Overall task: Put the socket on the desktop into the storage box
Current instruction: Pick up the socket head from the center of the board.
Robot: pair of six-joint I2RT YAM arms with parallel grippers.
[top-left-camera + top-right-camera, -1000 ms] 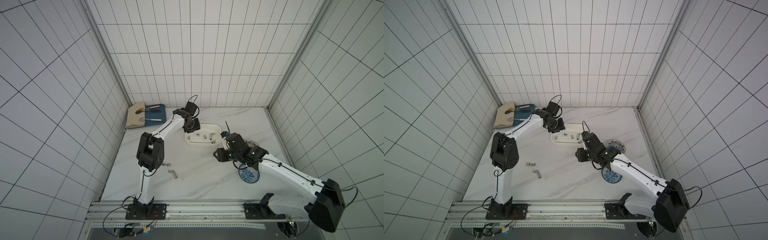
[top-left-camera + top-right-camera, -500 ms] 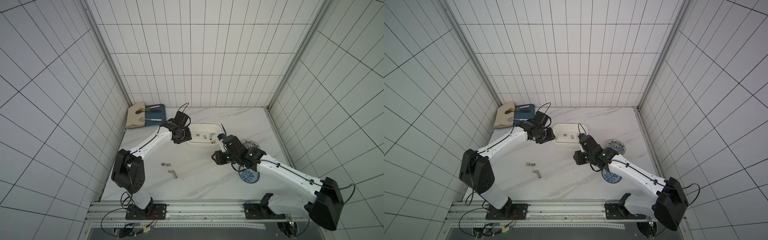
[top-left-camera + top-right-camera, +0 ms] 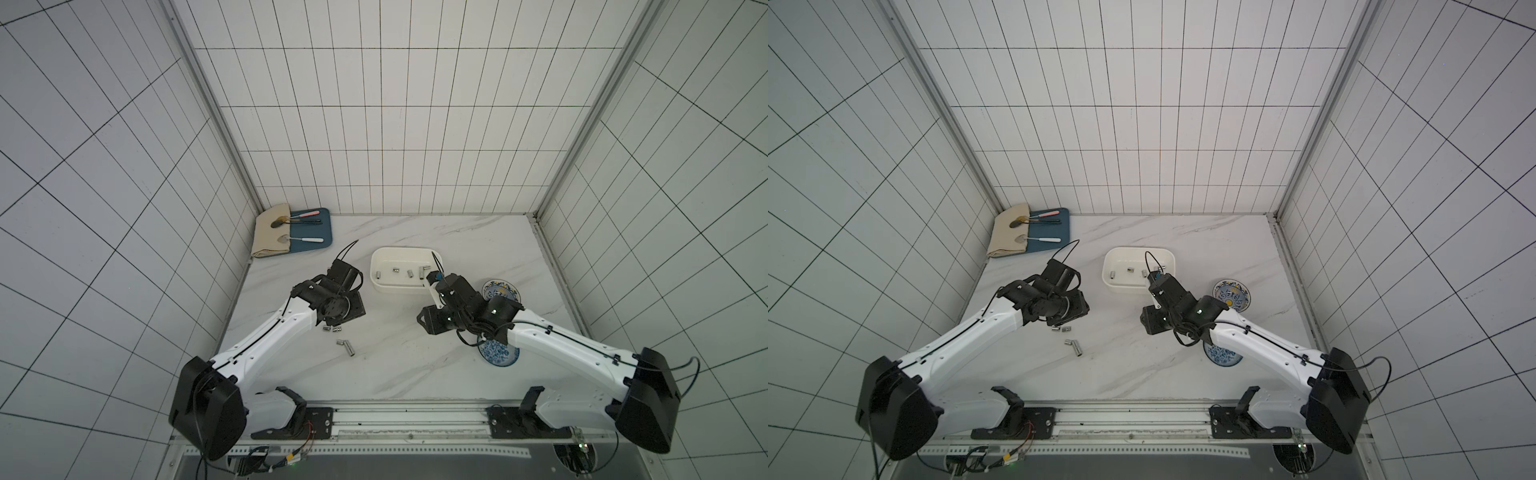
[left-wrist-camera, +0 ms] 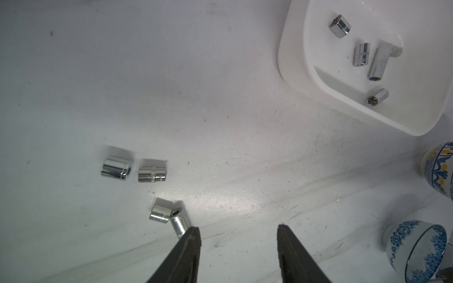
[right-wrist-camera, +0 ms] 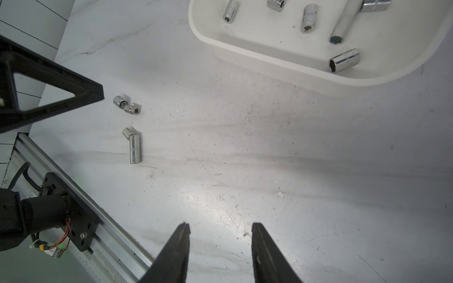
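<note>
Your left arm (image 3: 270, 340) reaches from the near left toward the middle and bends downward at its end. Your left gripper (image 4: 238, 227) hangs there with jaws apart, gripping nothing. Your right arm (image 3: 561, 345) reaches in from the near right, and your right gripper (image 5: 220, 224) likewise stands parted and empty.

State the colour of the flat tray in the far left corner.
The tray is plain dark blue; it shows best in a top view.

The desktop (image 3: 407, 357) is white marble with grey veins. The box (image 3: 399, 288) is plain white, the sockets (image 4: 117, 168) shiny silver, the bowls (image 4: 402, 242) blue-patterned.
</note>
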